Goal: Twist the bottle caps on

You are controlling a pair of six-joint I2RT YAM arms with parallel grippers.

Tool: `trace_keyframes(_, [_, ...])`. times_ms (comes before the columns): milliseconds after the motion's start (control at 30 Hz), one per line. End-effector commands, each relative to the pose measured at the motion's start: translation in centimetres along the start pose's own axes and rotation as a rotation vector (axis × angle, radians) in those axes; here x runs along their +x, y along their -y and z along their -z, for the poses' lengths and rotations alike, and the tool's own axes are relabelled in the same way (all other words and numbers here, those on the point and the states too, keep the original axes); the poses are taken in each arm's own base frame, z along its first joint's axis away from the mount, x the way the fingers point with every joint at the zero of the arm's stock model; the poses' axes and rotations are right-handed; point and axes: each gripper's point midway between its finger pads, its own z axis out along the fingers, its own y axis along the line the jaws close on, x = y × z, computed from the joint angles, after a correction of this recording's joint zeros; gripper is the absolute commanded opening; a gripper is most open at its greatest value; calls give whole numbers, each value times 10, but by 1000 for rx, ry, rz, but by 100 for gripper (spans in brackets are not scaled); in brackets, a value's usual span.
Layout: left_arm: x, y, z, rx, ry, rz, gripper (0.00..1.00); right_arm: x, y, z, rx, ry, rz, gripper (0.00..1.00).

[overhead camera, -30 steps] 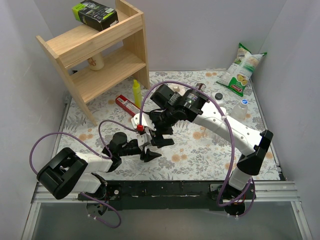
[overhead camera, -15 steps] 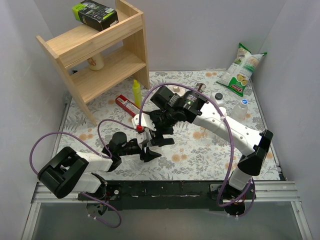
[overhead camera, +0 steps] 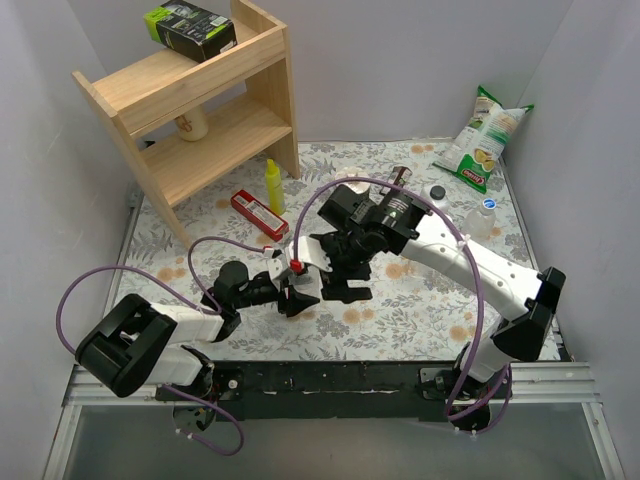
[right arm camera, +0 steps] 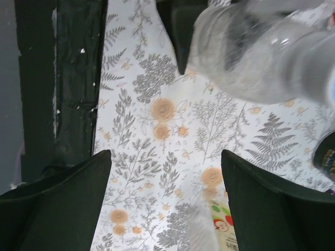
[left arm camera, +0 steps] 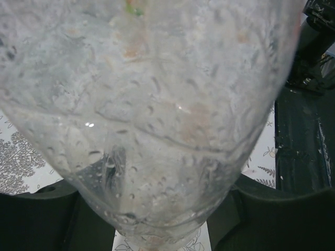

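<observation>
Holding side, left gripper (overhead camera: 281,292): we see it closed around the body of a clear bottle, a dark finger pressed to each flank in its wrist view.
Bottle (left arm camera: 152,115): it sits in that grasp near the front middle of the floral cloth (overhead camera: 420,300). We cannot tell whether its base touches the cloth.
Cap: the small red thing near the top of the bottle is a cable plug on the right arm, not the cap. We cannot see how far the cap is threaded.
Right gripper (right arm camera: 166,172): its jaws stand wide apart with nothing gripped between them. Half a second ago it hung directly over the cap; now it has shifted to just right of the bottle and is clear of it.
Meaning: we judge that the right arm has let go of the cap, either because this twist is finished or to take a fresh grip.
Far right: another clear bottle (overhead camera: 480,222) with a blue cap (overhead camera: 487,203) stands well apart, near the chip bag (overhead camera: 483,140).
</observation>
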Motion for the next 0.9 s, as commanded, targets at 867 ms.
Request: trace_keyframes(867, [-30,-4,-14,64,-18,-21,0,-78,49,41,-94,559,-28,95])
